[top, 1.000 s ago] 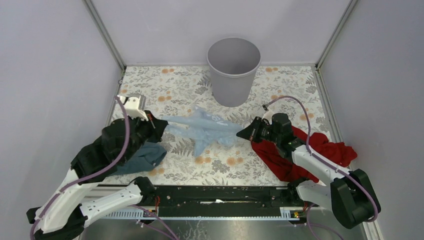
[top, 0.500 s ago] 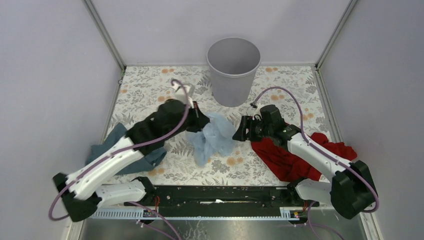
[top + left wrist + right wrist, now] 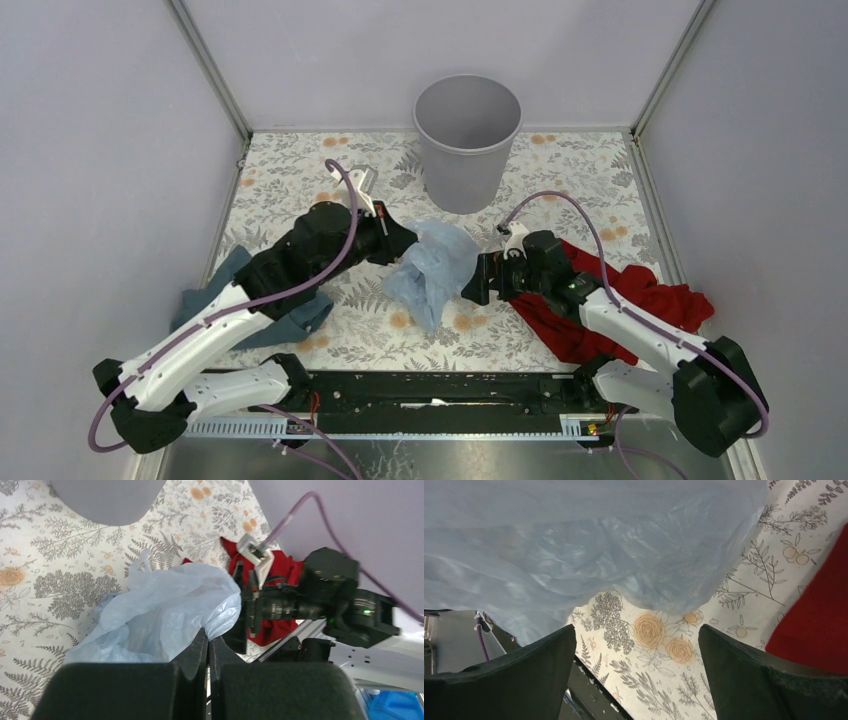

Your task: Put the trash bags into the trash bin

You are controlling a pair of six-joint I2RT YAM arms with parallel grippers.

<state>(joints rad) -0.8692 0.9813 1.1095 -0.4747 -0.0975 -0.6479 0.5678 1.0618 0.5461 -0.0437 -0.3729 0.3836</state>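
Centre frame: left gripper point(image 3: 208, 641) clamps the pale-blue trash bag point(image 3: 436, 264), right gripper point(image 3: 636, 647) gapes wide beside it, grey trash bin point(image 3: 467, 150) above.

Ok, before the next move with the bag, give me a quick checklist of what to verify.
1. Left gripper shut on bag: ok, plastic pinched.
2. Right gripper holding bag: not ok, jaws open, bag just ahead of them.
3. Bin upright, mouth open: ok.
4. Bag lifted off table: cannot tell.
5. Red cloth clear of bag: ok, apart.
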